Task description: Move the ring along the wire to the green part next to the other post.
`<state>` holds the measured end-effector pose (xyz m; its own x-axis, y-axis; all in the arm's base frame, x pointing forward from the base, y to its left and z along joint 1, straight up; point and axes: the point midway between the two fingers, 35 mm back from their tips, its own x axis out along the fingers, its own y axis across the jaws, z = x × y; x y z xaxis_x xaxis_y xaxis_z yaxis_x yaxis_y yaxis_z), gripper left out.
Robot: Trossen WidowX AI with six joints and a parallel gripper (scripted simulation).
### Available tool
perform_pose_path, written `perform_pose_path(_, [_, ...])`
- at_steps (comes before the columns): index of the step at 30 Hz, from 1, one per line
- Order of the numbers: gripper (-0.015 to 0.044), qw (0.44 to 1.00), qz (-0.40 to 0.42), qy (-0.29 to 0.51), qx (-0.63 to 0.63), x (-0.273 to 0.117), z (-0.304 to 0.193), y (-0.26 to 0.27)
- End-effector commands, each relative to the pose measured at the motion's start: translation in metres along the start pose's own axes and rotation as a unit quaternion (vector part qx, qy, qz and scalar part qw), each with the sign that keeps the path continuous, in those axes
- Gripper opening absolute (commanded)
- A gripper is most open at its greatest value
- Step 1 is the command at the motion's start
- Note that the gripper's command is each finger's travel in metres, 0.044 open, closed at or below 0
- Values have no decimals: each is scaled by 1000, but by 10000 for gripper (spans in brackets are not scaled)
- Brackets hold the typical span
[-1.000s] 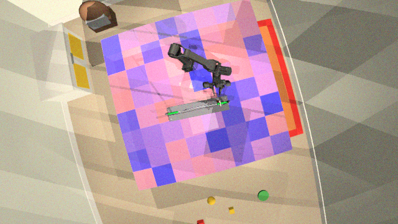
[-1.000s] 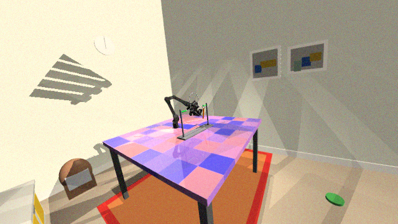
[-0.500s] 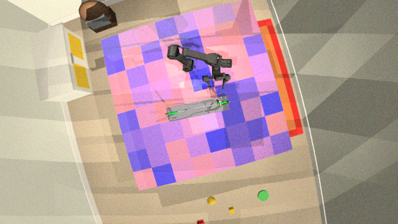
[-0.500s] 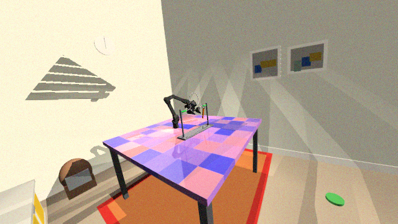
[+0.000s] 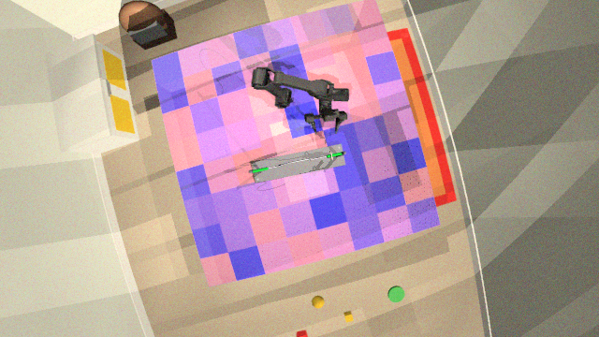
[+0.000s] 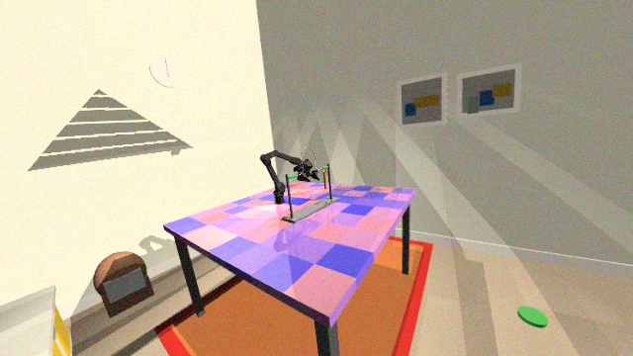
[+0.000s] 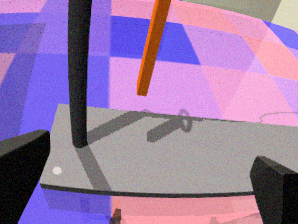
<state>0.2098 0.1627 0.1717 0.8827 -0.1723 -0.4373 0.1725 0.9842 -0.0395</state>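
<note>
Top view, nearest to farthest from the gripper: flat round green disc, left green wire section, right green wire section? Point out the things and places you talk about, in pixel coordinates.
1. Right green wire section (image 5: 335,154) (image 6: 324,168), just below the gripper (image 5: 326,130) (image 6: 313,178) (image 7: 152,150) in frame
2. Left green wire section (image 5: 259,170) (image 6: 292,176)
3. Flat round green disc (image 5: 396,294) (image 6: 532,316), lower right

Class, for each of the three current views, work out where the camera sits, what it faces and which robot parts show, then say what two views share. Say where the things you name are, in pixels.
Top: high overhead, facing down on the table (image 5: 281,267) (image 6: 198,232); whole arm (image 5: 299,84) (image 6: 269,175) shows.
Exterior: off to one side, facing across the table towards a wall corner; arm and gripper (image 5: 328,125) (image 6: 309,173) (image 7: 154,156) show.
Wrist: near the gripper, facing the grey base (image 5: 299,164) (image 6: 312,210) (image 7: 200,160); only finger ends show.
Top and exterior share the green disc (image 5: 396,294) (image 6: 532,316).
</note>
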Motion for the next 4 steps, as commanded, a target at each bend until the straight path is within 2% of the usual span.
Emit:
perform_pose_path(1, [440,1000,-1,-2,2,0,1,0])
perform_pose_path(4, [440,1000,-1,-2,2,0,1,0])
